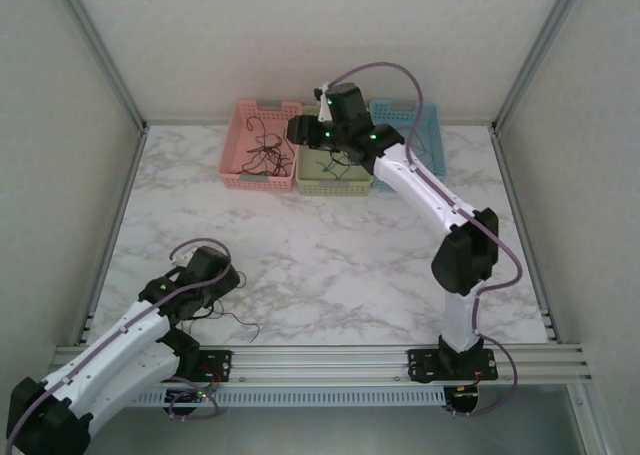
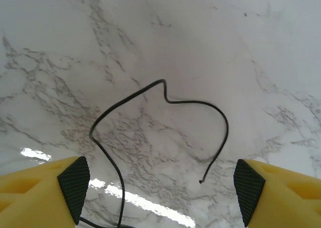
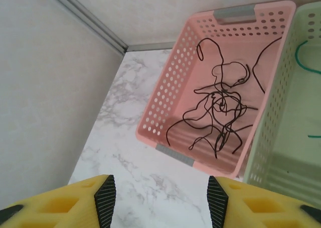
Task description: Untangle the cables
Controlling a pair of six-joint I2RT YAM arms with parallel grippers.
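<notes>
A single thin black cable point(image 2: 194, 101) lies in a loose curl on the marble table, just ahead of my left gripper point(image 2: 160, 190). That gripper is open, low over the near left of the table point(image 1: 222, 283), with one stretch of the cable running back between its fingers. A tangle of black cables point(image 3: 220, 107) rests in the pink basket point(image 3: 168, 95). My right gripper point(image 3: 161, 202) hangs open and empty high above the left part of the pale green basket. A green cable point(image 3: 297, 57) lies in the pale green basket point(image 3: 281, 112).
Three baskets stand in a row at the back wall: pink point(image 1: 236, 145), pale green point(image 1: 335, 185) and blue point(image 1: 428, 135). The right arm point(image 1: 430, 190) stretches diagonally across the right half of the table. Metal frame posts and walls close in the sides.
</notes>
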